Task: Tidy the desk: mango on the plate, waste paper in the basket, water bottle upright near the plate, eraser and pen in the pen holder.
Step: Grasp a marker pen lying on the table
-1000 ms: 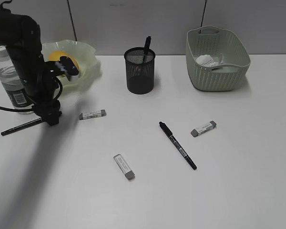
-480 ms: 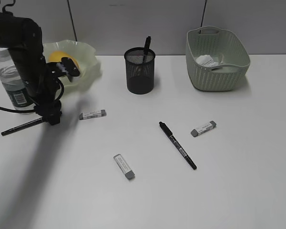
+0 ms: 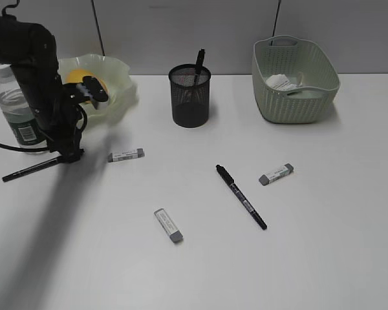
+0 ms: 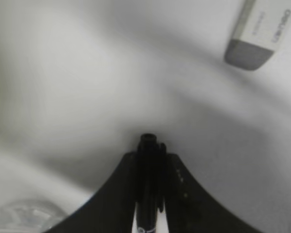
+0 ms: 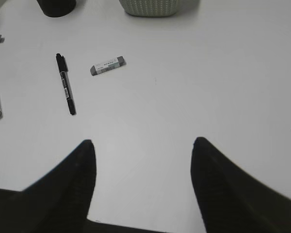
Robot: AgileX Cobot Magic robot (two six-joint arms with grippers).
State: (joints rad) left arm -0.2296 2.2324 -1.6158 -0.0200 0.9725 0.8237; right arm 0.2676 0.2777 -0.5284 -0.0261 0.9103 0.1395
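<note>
Left hand (image 3: 66, 155) clamped on a pen (image 3: 30, 170) at the bench (image 3: 323, 245) beside the bottle (image 3: 14, 116), right hand (image 5: 143, 150) wide over bare bench, mango (image 3: 77, 77) in plate (image 3: 119, 84), paper (image 3: 281, 82) in basket (image 3: 297, 103).

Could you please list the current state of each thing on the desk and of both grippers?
mango: in the plate
waste paper: in the basket
water bottle: upright
pen holder: one pen inside
left gripper: closed on the thin pen
right gripper: open, empty
three erasers, marker: lying loose
</note>
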